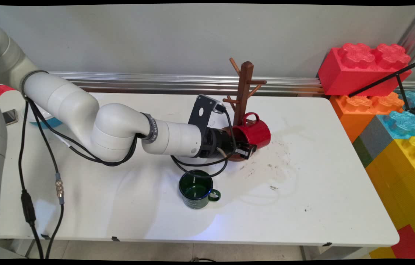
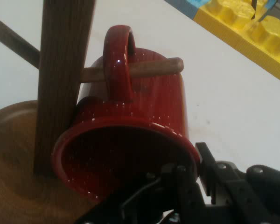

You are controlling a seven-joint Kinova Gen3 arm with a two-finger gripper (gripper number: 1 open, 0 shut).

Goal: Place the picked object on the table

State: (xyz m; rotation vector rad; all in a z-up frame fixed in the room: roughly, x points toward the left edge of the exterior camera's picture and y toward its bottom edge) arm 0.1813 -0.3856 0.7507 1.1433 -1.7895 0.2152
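The black two-finger gripper (image 1: 248,150) reaches in slanting downward from the left and pinches the rim of a red speckled enamel mug (image 1: 254,133): in the hand view one finger (image 2: 177,186) lies inside the mug's mouth and the other outside the wall, so the claw is closed on the rim. The mug hangs tilted on its side, mouth toward the gripper, its handle (image 2: 119,60) looped over a lower peg (image 2: 154,67) of a dark wooden mug tree (image 1: 243,92), and its wall rests against the tree's upright post. The tree's round wooden base (image 2: 14,154) sits on the white table (image 1: 321,206) under the mug and gripper. Near the gripper, toward the table's front edge, a dark green mug (image 1: 197,189) stands upright with its handle pointing right. Dark scuff marks (image 1: 277,165) smear the tabletop to the right of the tree. Beyond the table's right edge stand oversized toy building blocks (image 1: 384,121) in red, orange, blue and yellow.
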